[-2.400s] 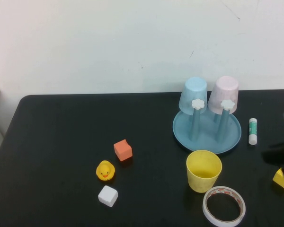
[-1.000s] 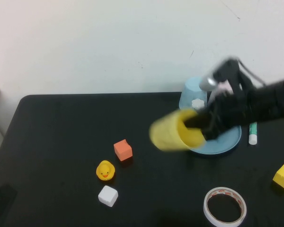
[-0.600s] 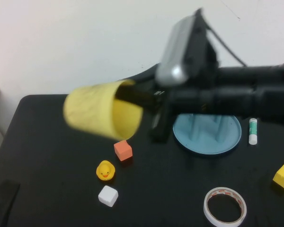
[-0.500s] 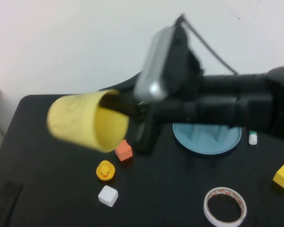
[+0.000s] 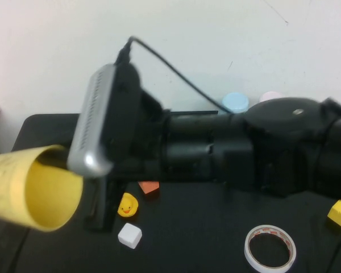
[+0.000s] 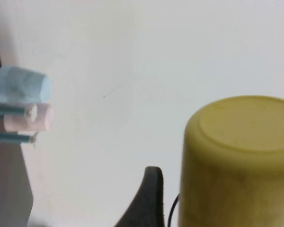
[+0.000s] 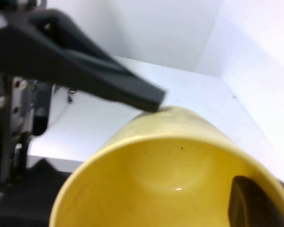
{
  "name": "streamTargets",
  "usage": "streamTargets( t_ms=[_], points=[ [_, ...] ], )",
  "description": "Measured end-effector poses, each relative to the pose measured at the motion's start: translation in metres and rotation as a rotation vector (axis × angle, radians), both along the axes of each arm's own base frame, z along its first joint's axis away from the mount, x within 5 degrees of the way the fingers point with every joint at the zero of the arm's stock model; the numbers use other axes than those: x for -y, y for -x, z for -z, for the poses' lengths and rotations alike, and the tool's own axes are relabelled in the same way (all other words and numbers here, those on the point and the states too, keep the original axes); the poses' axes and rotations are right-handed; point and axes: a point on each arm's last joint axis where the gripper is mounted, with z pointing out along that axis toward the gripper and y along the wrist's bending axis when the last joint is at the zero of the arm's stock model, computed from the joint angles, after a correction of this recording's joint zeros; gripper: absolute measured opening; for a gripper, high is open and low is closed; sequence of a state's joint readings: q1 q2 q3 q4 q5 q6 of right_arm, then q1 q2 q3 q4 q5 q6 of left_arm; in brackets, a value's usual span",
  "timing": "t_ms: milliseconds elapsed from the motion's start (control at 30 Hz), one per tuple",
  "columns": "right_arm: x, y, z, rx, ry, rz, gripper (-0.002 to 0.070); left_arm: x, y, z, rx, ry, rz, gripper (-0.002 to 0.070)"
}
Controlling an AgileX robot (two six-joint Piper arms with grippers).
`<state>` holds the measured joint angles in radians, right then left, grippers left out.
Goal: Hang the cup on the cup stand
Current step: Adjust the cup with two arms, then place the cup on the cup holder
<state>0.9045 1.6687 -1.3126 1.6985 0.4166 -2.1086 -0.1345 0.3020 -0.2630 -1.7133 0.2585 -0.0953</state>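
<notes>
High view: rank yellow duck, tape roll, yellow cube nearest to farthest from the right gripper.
1. yellow duck, left-centre, under the arm.
2. tape roll, front right.
3. yellow cube, far right edge.
The right gripper holds the yellow cup at far left; the left gripper sits beside that cup.

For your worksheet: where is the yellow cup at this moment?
In the high view the yellow cup is in the air at the far left, lying sideways, pinched at its rim by the right tool, with the left tool open beside it.
</notes>
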Motion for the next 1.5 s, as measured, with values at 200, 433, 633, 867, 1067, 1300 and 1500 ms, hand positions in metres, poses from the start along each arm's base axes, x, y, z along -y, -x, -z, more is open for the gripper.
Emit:
streamTargets(
  t_ms=[200, 433, 633, 867, 1067, 1300, 1500],
  points=[
    [-0.014, 0.012, 0.009, -0.013, 0.017, -0.046, 0.0018, -0.004, -0.002, 0.001, -0.009, 0.007, -0.046, 0.0692],
    [-0.018, 0.018, 0.011, -0.019, 0.017, -0.072, 0.0018, -0.005, -0.002, 0.001, -0.004, -0.012, -0.067, 0.0598],
    [-0.020, 0.017, 0.014, -0.030, 0.021, -0.070, 0.0042, -0.006, -0.003, 0.001, 0.002, -0.029, -0.078, 0.0565],
    [-0.020, 0.016, 0.017, -0.084, 0.037, -0.053, 0.0314, -0.006, -0.003, 0.001, 0.022, -0.076, -0.082, 0.0564],
    [-0.008, 0.022, 0.011, -0.059, 0.150, -0.060, 0.0376, -0.008, -0.003, 0.001, 0.039, -0.129, -0.102, 0.0564],
    [0.025, 0.038, -0.024, -0.009, 0.235, -0.014, 0.0379, -0.008, -0.003, -0.006, 0.126, -0.295, -0.127, 0.0563],
    [0.068, 0.056, -0.047, -0.023, 0.400, 0.034, 0.0377, -0.010, 0.003, -0.040, 0.343, -0.589, -0.197, 0.0561]
  ],
)
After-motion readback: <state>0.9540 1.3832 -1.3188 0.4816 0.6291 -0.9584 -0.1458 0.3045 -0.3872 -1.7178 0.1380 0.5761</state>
